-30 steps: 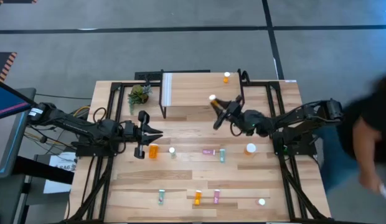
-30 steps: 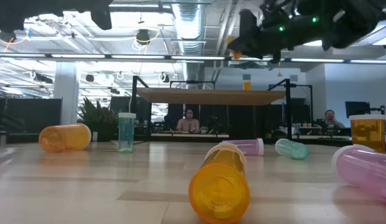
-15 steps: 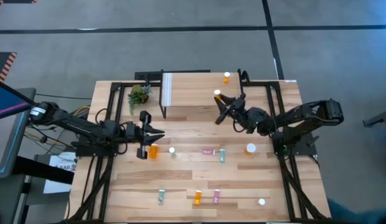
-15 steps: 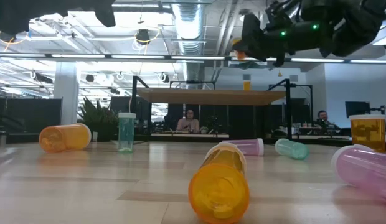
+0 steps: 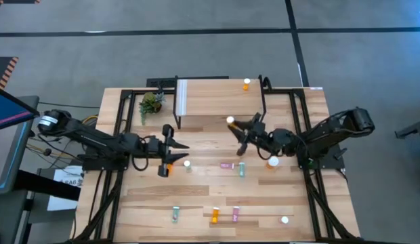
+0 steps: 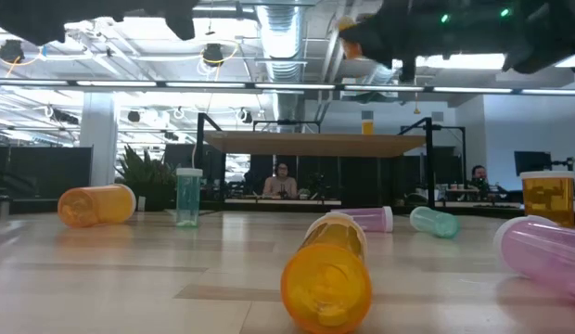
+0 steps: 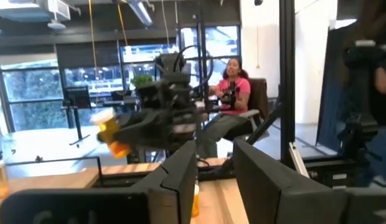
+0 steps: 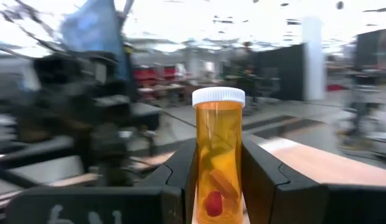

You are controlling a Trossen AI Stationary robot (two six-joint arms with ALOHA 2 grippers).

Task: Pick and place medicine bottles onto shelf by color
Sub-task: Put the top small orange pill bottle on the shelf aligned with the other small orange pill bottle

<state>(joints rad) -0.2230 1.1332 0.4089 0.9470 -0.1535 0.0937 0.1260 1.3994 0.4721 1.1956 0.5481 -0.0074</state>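
Note:
My right gripper (image 5: 241, 130) is shut on an orange white-capped bottle (image 8: 217, 155) in the air, just near of the shelf (image 5: 217, 102). It also shows at the top of the low view (image 6: 389, 23). My left gripper (image 5: 175, 145) is open and empty, above an orange bottle (image 5: 165, 167) that lies on its side on the table. One orange bottle (image 5: 246, 84) stands on the shelf's far right part. Several more orange, teal and pink bottles stand or lie on the tabletop, such as a pink one (image 5: 227, 165) and a teal one (image 5: 242, 169). My right gripper pinches the orange bottle's body (image 8: 216, 186) between its two fingers (image 8: 180, 171), at the lower half. The white cap (image 8: 218, 96) stands clear above the fingers. In the high view the cap (image 5: 230, 120) points toward the far left. The bottle is lifted clear of table and shelf.
A small green plant (image 5: 150, 103) stands left of the shelf's white strip (image 5: 181, 98). An upright orange bottle (image 5: 272, 161) stands under the right arm. More bottles lie near the front edge (image 5: 214, 215). People sit in the room beyond the table (image 6: 283, 176).
My right gripper, still holding the orange bottle, went a little toward the shelf, then drew back toward the table's near edge and rose in the low view. My left gripper has gone toward the table's right edge, over the lying orange bottle.

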